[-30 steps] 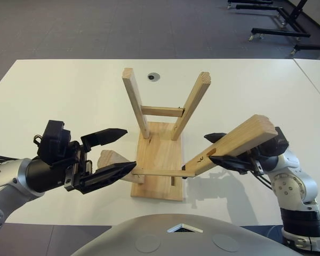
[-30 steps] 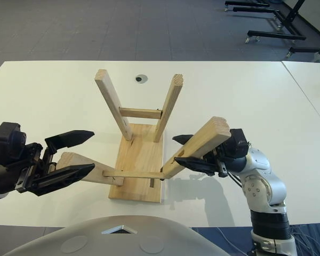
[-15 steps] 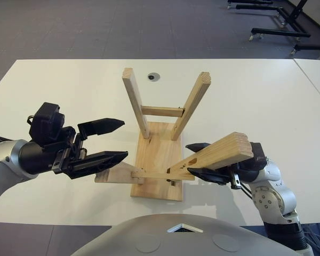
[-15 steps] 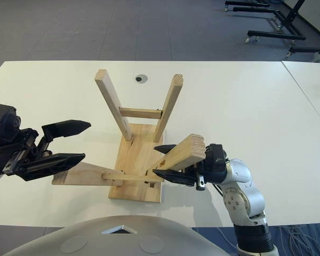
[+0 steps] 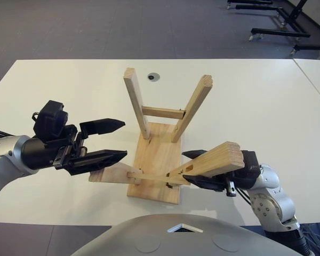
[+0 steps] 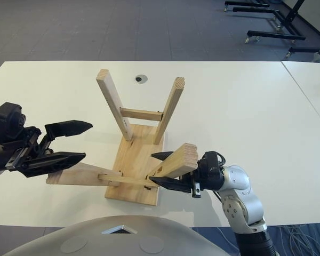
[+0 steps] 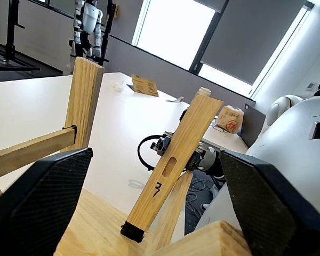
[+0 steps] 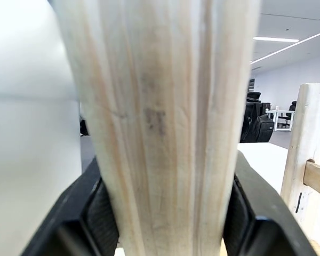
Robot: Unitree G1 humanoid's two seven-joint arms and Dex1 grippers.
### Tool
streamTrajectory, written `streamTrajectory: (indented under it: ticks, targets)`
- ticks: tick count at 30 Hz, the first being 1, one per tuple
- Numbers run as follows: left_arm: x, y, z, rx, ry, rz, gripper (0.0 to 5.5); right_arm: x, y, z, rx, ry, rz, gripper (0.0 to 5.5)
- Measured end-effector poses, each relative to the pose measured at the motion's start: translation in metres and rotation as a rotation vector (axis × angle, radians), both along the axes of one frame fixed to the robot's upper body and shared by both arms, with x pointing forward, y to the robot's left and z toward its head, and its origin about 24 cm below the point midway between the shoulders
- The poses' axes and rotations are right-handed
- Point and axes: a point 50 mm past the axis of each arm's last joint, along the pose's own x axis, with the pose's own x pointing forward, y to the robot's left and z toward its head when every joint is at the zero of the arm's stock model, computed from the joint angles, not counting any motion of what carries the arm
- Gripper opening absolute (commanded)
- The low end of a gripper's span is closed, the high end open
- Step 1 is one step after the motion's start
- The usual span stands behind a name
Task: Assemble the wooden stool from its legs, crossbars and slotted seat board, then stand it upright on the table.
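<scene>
Pale-wood square leg, likely stiff and light, is clamped in the right gripper; left gripper stands spread apart. Hold it mid-shaft, not by the likely fragile thin crossbar.

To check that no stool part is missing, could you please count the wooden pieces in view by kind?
Legs: 4, one held in the right claw
Crossbars: 2
Seat board: 1
Total: 7
</scene>
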Motion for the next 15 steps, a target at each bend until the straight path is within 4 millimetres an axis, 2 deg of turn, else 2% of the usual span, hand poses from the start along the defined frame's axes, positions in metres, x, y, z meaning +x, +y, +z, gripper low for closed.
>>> streamTrajectory:
  ticks: [15]
  targets:
    - [0.0028, 0.0013, 0.0008, 0.014, -0.012, -0.008, 4.35, 0.0028, 0.0006, 0.0019, -0.009, 0.055, -0.051, 2.12]
